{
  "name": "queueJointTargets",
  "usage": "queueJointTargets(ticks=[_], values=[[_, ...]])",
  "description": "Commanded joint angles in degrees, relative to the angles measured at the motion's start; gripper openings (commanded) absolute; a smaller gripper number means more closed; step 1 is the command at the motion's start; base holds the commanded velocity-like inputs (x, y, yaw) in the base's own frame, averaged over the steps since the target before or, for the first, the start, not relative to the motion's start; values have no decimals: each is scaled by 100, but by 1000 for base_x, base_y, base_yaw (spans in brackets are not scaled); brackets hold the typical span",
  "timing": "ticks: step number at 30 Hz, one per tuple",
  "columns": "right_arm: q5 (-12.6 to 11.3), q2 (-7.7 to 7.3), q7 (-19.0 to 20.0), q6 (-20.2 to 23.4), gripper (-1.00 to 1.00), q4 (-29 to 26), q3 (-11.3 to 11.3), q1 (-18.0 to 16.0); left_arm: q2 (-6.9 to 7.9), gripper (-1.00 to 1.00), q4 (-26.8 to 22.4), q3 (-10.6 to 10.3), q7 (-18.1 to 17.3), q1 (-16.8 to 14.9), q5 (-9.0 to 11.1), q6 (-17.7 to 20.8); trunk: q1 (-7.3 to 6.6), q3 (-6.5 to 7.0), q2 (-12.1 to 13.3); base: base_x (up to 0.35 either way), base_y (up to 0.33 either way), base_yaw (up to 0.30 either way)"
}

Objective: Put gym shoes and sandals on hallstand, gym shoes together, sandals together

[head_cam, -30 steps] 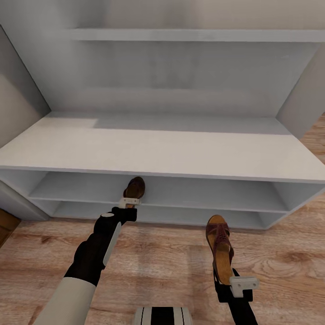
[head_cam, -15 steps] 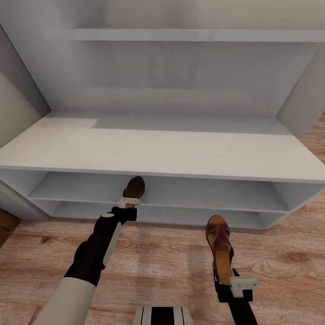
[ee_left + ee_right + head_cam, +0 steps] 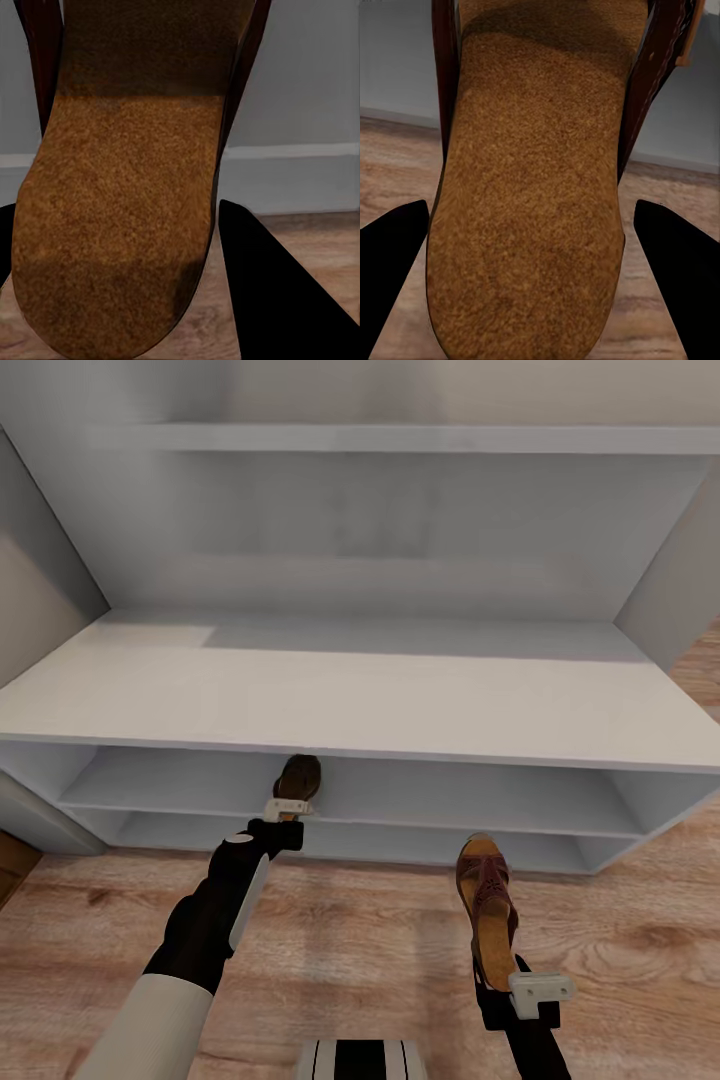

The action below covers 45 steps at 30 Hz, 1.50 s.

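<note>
My left gripper [image 3: 288,808] is shut on the heel of a dark brown sandal [image 3: 298,778]. Its toe pokes into the upper tier of the white-grey hallstand [image 3: 350,705], just under the thick top. In the left wrist view its tan footbed [image 3: 120,210] lies beside a dark finger [image 3: 277,300]. My right gripper [image 3: 500,978] is shut on the second sandal [image 3: 487,900], held toe-forward above the corridor floor [image 3: 380,950] in front of the lower tier. That sandal's footbed [image 3: 536,195] sits between the two fingers [image 3: 390,262]. The gym shoes are out of view.
The hallstand's tall back panel [image 3: 380,530] and high shelf [image 3: 420,438] rise behind the flat top. Side walls [image 3: 670,580] close it in on both sides. Both shoe tiers run the rack's full width. Wood flooring stretches in front of it.
The whole view has shifted a little, with the rack now slightly lower and closer. The left sandal's toe sits further under the top's front edge. Both grips are unchanged.
</note>
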Motion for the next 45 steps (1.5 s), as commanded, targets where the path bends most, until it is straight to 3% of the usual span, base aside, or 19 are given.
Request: queueJointTargets(ticks=[1,40,45], values=[[-3,0,9,-1,-100,0,-1,0,0,-100,0,0,-11,0,-18,0,0,0,0,203,0,0],[-3,-5,9,-18,-100,-10,-1,8,0,-100,17,0,-5,-2,-24,-154,0,0,0,38,0,0],[3,-33,35,-395,-100,-103,-5,238,0,-100,17,0,-5,-2,-24,-154,0,0,0,0,0,0]])
